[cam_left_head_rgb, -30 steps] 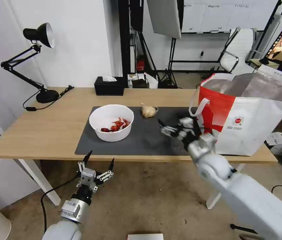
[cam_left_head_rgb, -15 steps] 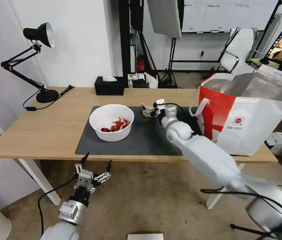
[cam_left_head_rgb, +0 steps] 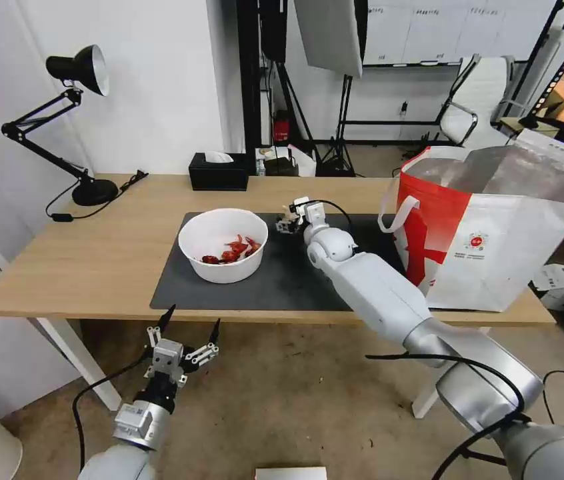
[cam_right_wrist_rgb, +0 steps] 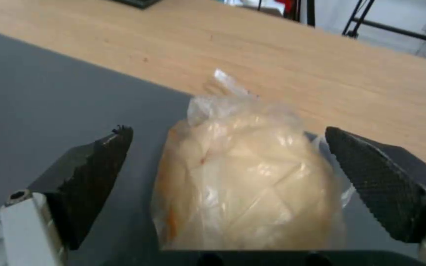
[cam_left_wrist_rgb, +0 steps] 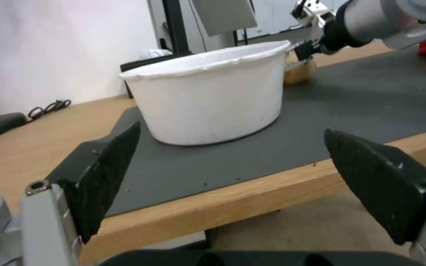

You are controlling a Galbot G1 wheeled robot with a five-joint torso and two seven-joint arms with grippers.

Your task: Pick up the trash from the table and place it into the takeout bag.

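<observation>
Head view: worktop (cam_left_head_rgb: 95, 253) is carrying a dark grey mat (cam_left_head_rgb: 275, 280). The paper bowl (cam_left_head_rgb: 223, 245) with red scraps is sitting on the mat's left part. The takeout bag (cam_left_head_rgb: 495, 233) is standing open at the worktop's right end, foil lining showing. A black tissue box (cam_left_head_rgb: 219, 172) is lying at the far edge and a black desk lamp (cam_left_head_rgb: 75, 120) is standing at the far left corner. The right arm is stretching forward across the mat, its right tool (cam_left_head_rgb: 290, 220) sitting at the mat's far edge, just right of the bowl. The left tool (cam_left_head_rgb: 185, 330) is held in front of the worktop's near edge, a little above its height, fingers spread wide and pointing level toward it, holding nothing.

Left wrist view: the left tool (cam_left_wrist_rgb: 233, 177) is facing the bowl (cam_left_wrist_rgb: 208, 99) across the near edge, both pads wide apart. The yellowish plastic wad (cam_left_wrist_rgb: 299, 72) is lying behind the bowl, with the right tool (cam_left_wrist_rgb: 307, 44) over it.

Right wrist view: the plastic wad (cam_right_wrist_rgb: 247, 184) is lying on the mat (cam_right_wrist_rgb: 50, 111) near its far edge, between the spread pads of the right tool (cam_right_wrist_rgb: 233, 181); the pads are standing apart from it, not gripping.
</observation>
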